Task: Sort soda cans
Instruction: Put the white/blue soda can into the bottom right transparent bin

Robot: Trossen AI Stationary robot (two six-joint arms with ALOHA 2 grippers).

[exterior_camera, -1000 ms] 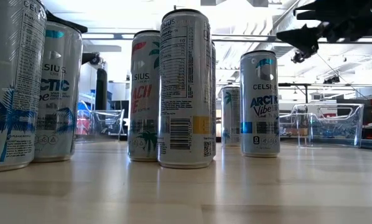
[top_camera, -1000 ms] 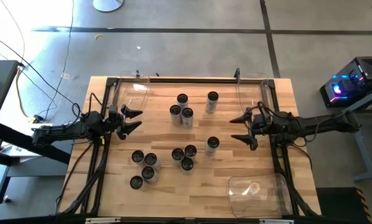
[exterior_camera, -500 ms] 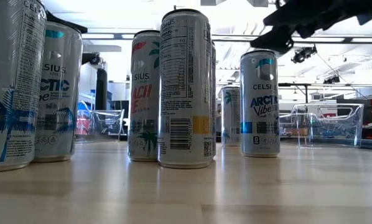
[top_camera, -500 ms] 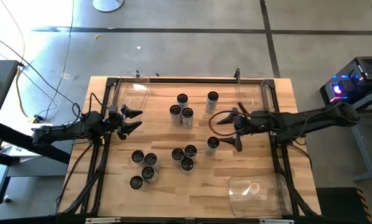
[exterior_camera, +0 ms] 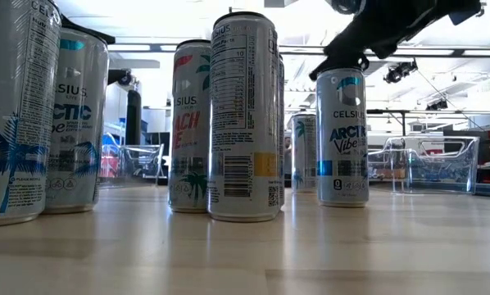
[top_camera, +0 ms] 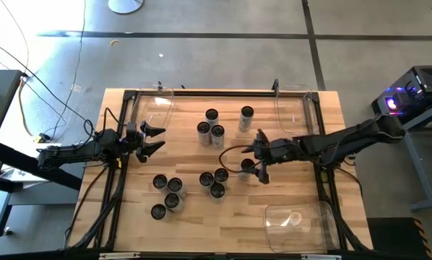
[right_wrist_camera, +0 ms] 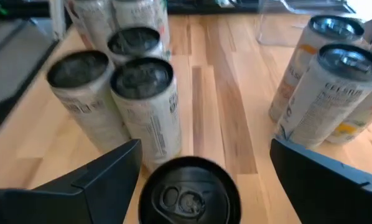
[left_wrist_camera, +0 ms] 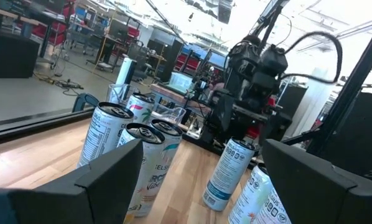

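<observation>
Right tool (top_camera: 257,157) spread wide, empty, straddling a lone soda can (top_camera: 247,168).

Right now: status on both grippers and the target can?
Right gripper open, straddling a lone soda can, not yet closed. Left gripper open, waiting at table's left side. Three-can cluster close beside the target.

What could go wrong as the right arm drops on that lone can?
1. The right gripper is open above the lone can. In the right wrist view the can sits nearer one finger, which could clip the rim and tip it.
2. The cluster of three cans stands close by; a tipped can may knock it over.
The left gripper waits open at the table's left side.
</observation>
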